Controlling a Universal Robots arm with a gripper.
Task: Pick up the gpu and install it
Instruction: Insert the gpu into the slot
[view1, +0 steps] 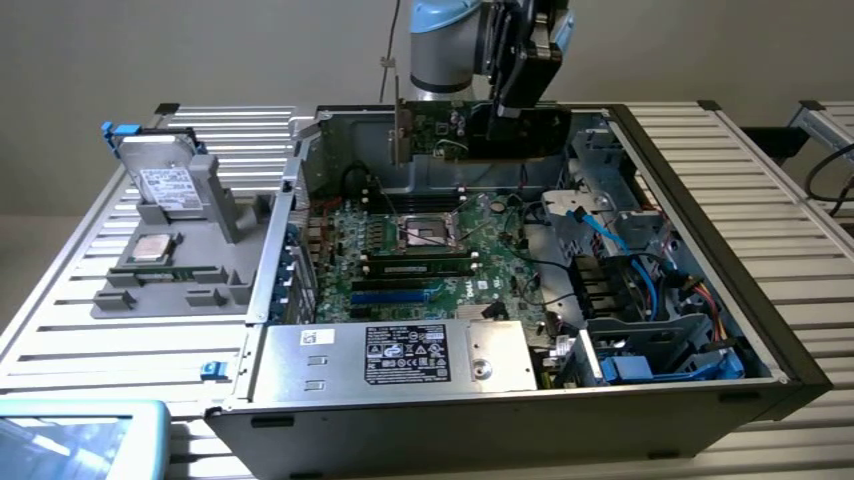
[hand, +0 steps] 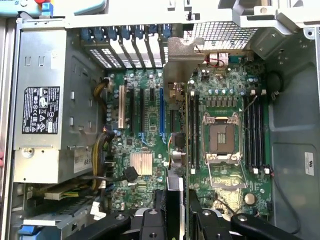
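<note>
I had the slatted table (view1: 747, 170) under everything, and the open computer case (view1: 467, 430) sat on it. The motherboard (view1: 441, 260) lay face up inside, with the power supply (view1: 387, 352) along the near wall. At the exterior view's left, a gray holder (view1: 174, 290) carried a silver drive (view1: 167, 185). Over the far end of the case, the gpu (view1: 447, 128) hung on edge, its silver bracket toward the exterior view's left. The gripper (hand: 176, 220) was clamped on it, a finger on each face. Through the wrist camera I saw the card edge-on above the board, between the blue slot (hand: 162, 107) and the CPU socket (hand: 222, 137).
</note>
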